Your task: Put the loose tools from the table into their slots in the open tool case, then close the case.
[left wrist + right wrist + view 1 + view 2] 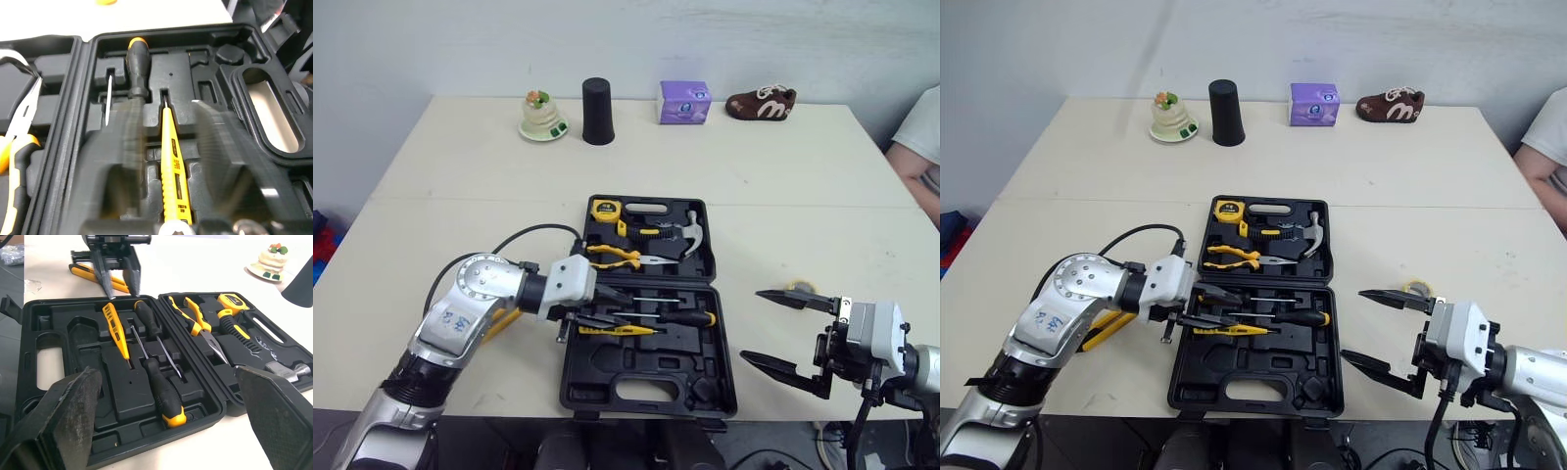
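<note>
The black plastic tool case (717, 352) lies open flat, with yellow-handled pliers (622, 258), a hammer (690, 235) and a yellow tape measure (605, 208) in its twelve o'clock half, black-handled screwdrivers (680, 318) in its six o'clock half, and a loose yellow-and-black tool (1105, 330) at its nine o'clock.

A pale cream table (460, 157) takes up most of the room in view, with a thin seam (431, 201) crossing it from side to side. Behind it stands a plain light-grey wall (440, 39). The light is soft and even. Blue and red shapes (321, 240), possibly toys, lie beyond its left edge.

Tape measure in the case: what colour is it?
The tape measure is yellow, clearest in the right wrist view.
</note>
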Tool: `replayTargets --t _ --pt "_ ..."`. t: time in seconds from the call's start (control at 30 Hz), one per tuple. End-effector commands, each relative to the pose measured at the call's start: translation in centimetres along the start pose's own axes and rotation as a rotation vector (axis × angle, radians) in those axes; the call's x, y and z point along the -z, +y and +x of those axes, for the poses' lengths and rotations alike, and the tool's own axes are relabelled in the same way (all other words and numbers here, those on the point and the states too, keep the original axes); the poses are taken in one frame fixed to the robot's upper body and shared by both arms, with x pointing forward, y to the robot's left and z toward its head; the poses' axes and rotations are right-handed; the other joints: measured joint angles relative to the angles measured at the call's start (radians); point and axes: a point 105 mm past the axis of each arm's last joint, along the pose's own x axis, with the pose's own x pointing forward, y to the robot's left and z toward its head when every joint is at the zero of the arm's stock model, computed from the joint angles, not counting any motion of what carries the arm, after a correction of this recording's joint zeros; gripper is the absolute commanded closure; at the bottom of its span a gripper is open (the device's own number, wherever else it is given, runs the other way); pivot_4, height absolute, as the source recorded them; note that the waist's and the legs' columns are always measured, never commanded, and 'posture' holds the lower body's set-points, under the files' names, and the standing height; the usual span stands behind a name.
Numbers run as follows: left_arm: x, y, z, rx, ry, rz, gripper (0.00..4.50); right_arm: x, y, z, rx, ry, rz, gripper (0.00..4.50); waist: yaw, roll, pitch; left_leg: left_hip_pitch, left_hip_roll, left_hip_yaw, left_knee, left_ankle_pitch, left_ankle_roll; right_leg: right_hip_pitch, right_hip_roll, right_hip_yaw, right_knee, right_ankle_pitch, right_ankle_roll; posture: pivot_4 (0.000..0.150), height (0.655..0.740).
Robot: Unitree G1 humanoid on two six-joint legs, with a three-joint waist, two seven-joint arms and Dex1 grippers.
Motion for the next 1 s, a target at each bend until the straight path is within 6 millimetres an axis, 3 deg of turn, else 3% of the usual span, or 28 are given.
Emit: replayTargets --t 0.03,0.3,0.6,0.83,0.9,0.97,1.0 --pt "0.4 -0.3 0.1 -0.006 -0.020 0.018 4.43 -0.3 0.0 0.0 0.003 -0.009 -0.015 0.00 0.000 0.000 0.000 0.000 0.000 0.000 0.000 0.000 0.000 0.000 0.000 0.000 0.000 0.000 0.000 0.150 0.7400" --pt "4.6 -0.8 1.1 -0.067 0.094 -0.072 4.43 -0.1 -0.2 -0.2 0.011 -0.002 -0.014 0.00 0.000 0.000 0.000 0.000 0.001 0.000 0.000 -0.002 0.004 0.000 0.000 0.000 0.000 0.000 0.000 0.150 0.7400" --pt "7.1 -1.4 1.4 -0.027 0.245 -0.128 4.43 0.3 -0.6 -0.5 0.042 0.013 -0.011 0.00 0.002 0.001 -0.002 0.001 0.001 0.000 0.000 -0.002 0.004 0.002 -0.002 0.000 0.000 0.000 0.000 0.150 0.7400" --pt "4.7 -0.2 1.4 -0.066 0.149 0.011 4.43 0.6 -1.8 -2.3 0.118 0.055 -0.022 0.00 0.002 0.008 -0.007 0.004 -0.001 0.000 -0.001 -0.005 0.010 0.004 -0.012 -0.002 -0.001 0.000 0.001 0.150 0.7400" --pt "2.9 1.2 0.6 -0.148 0.051 0.062 4.43 0.9 -2.6 -4.1 0.174 0.097 -0.025 0.00 0.003 0.008 -0.007 0.003 -0.002 0.000 -0.001 -0.005 0.011 0.004 -0.012 -0.003 -0.001 0.001 0.001 0.150 0.7400" --pt "0.9 2.6 -2.1 -0.271 -0.072 0.066 4.43 1.5 -4.0 -7.7 0.300 0.149 -0.031 0.00 0.003 0.007 -0.007 0.001 -0.002 0.000 0.000 -0.005 0.012 0.003 -0.013 -0.003 -0.001 0.001 0.002 0.150 0.7400" --pt "0.5 2.8 -3.0 -0.297 -0.103 0.058 3.86 1.7 -4.4 -8.9 0.343 0.162 -0.034 0.00 0.002 0.006 -0.006 -0.001 -0.002 -0.001 0.000 -0.005 0.012 0.002 -0.013 -0.004 -0.002 0.001 0.003 0.150 0.7400"
